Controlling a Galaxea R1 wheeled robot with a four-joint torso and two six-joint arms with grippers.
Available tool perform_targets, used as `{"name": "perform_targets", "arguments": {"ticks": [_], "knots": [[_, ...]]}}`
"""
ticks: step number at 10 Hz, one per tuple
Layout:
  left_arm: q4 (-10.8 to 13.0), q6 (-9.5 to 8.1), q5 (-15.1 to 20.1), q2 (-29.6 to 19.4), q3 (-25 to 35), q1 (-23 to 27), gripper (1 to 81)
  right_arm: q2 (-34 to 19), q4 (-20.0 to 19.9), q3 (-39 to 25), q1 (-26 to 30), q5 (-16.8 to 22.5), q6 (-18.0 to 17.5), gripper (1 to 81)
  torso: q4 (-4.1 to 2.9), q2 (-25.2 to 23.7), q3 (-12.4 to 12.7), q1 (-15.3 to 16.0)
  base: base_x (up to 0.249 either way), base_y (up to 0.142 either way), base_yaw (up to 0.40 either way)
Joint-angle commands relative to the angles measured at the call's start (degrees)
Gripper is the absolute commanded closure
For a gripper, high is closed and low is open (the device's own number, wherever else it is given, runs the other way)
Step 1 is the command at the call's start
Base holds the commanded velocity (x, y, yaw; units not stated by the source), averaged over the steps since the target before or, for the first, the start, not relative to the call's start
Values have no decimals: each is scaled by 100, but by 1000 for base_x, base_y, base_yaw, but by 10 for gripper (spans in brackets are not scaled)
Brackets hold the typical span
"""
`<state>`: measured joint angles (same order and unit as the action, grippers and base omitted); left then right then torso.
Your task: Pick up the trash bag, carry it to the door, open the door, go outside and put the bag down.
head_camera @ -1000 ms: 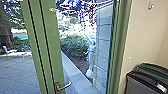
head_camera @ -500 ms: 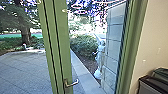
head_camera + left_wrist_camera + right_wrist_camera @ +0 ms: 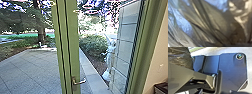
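The head view shows door handle (image 3: 79,81) at lower centre; both wrist views, trash bag (image 3: 181,57). The claws' state, one cannot tell.

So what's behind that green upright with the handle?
The green upright covers whatever is straight behind it. Beyond it, paving and a tree show on the picture's left, a bush on the right.
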<state>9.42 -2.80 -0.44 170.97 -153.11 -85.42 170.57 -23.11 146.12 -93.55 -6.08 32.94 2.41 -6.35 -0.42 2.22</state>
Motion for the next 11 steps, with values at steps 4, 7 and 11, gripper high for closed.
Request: {"name": "perform_targets", "arguments": {"ticks": [4,7,11], "knots": [[68,61,246,34,9,373,811,15,53,-32,262,353,2,10,0,0,0,0,0,0,289],[104,61,246,43,9,390,811,15,53,-14,262,353,2,10,0,0,0,0,0,0,289],[104,61,246,43,1,389,811,15,53,3,262,353,2,10,0,0,0,-2,0,0,289]]}}
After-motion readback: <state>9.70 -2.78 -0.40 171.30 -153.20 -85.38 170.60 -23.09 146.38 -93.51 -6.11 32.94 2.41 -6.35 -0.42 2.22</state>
